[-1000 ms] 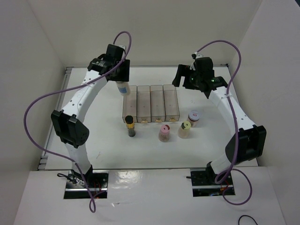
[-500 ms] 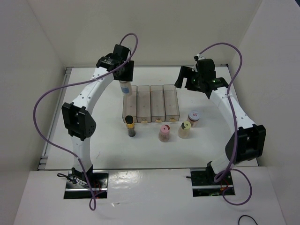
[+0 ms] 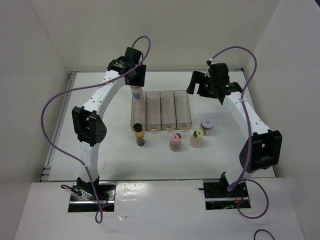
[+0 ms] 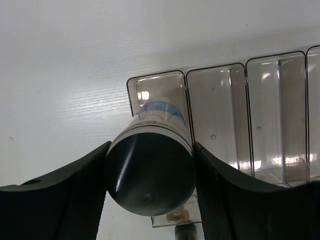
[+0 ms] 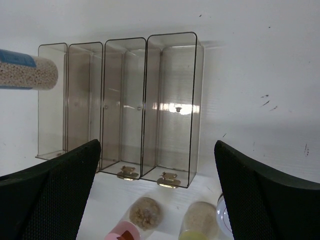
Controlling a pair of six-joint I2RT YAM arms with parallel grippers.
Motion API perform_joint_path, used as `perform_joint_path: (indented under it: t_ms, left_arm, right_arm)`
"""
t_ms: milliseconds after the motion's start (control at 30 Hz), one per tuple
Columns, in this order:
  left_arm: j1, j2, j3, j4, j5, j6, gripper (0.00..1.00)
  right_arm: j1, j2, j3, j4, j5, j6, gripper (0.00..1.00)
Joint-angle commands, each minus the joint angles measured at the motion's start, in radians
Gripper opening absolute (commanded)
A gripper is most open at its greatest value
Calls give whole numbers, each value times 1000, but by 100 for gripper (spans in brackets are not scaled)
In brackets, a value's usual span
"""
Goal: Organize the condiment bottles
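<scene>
No text, brand, number or sign could be read anywhere. The blue-labelled bottle (image 4: 159, 108) above the rack (image 4: 220, 115) showed only a plain blue band. The white-lidded bottle (image 3: 207, 125) in front of the rack bore a red mark, too small to read.

White-shelled left arm (image 3: 107, 92) and right arm (image 3: 245, 112), bulky black joint housings (image 3: 89, 129), looping purple cables (image 3: 44, 111) one per arm, black mesh-textured fingers (image 4: 70, 200), metal base plates (image 3: 90, 192) with red wiring.
</scene>
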Motion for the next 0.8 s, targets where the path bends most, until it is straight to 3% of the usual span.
perform_joint_path:
  t_ms: [0, 767]
  left_arm:
    - [-6, 12, 58, 36, 4, 16, 37]
    - [-16, 83, 35, 71, -3, 16, 41]
  right_arm:
    - [-15, 6, -3, 35, -15, -16, 98]
    - [-24, 15, -3, 35, -24, -17, 98]
